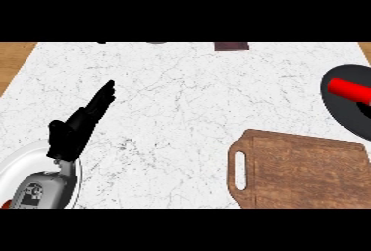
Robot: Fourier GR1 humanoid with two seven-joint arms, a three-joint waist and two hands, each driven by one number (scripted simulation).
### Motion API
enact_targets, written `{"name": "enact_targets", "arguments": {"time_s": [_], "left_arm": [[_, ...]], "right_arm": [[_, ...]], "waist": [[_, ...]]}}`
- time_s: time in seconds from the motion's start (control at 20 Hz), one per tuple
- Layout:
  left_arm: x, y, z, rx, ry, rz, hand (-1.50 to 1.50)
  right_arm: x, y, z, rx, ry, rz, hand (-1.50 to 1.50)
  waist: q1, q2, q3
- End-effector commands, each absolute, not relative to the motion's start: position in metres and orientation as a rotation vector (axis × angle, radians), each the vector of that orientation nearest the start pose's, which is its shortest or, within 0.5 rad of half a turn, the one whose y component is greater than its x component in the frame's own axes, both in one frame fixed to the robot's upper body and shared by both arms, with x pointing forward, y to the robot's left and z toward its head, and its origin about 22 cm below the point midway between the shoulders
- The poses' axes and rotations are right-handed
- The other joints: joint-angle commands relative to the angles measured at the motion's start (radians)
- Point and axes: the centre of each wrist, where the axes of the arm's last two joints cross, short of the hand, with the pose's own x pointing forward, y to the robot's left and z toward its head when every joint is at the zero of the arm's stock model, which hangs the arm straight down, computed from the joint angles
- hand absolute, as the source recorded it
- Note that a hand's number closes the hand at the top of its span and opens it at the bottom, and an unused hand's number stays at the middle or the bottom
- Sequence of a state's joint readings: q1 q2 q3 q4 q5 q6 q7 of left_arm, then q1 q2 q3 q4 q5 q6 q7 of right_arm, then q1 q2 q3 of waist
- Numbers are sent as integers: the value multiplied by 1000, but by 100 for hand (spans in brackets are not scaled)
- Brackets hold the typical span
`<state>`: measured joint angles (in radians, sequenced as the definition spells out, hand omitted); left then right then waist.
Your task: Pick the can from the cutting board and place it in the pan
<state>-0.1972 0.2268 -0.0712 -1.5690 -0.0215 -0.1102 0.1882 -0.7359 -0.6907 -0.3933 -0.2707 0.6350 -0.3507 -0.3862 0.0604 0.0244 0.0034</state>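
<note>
Two hands show: a right fingertip by the red can, and the left hand [69, 136], fingers straight, released, holding nothing, at a white plate's [13, 167] far edge. Cutting board [304, 171] lower right; pan [345, 112] at right edge.

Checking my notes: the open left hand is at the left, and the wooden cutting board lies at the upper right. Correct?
No. The head view shows the cutting board at the lower right, not the upper right. The left hand is open at the left, as stated.
</note>
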Motion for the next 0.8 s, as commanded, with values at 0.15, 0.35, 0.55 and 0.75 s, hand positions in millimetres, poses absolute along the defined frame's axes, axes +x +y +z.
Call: {"name": "enact_targets", "arguments": {"time_s": [0.15,0.35,0.55,0.75], "left_arm": [[283,238,62,40,-1539,-397,0],[285,238,57,30,-1538,-400,0],[283,233,59,38,-1548,-392,0],[280,228,54,55,-1535,-379,0]], "right_arm": [[346,-473,50,-1023,-1263,379,-150],[345,-482,62,-938,-1391,240,-150],[348,-481,65,-884,-1536,34,-150],[334,-495,62,-716,-1615,-85,-150]], "waist": [[10,3,4],[14,12,7],[17,13,10],[-3,6,8]]}}
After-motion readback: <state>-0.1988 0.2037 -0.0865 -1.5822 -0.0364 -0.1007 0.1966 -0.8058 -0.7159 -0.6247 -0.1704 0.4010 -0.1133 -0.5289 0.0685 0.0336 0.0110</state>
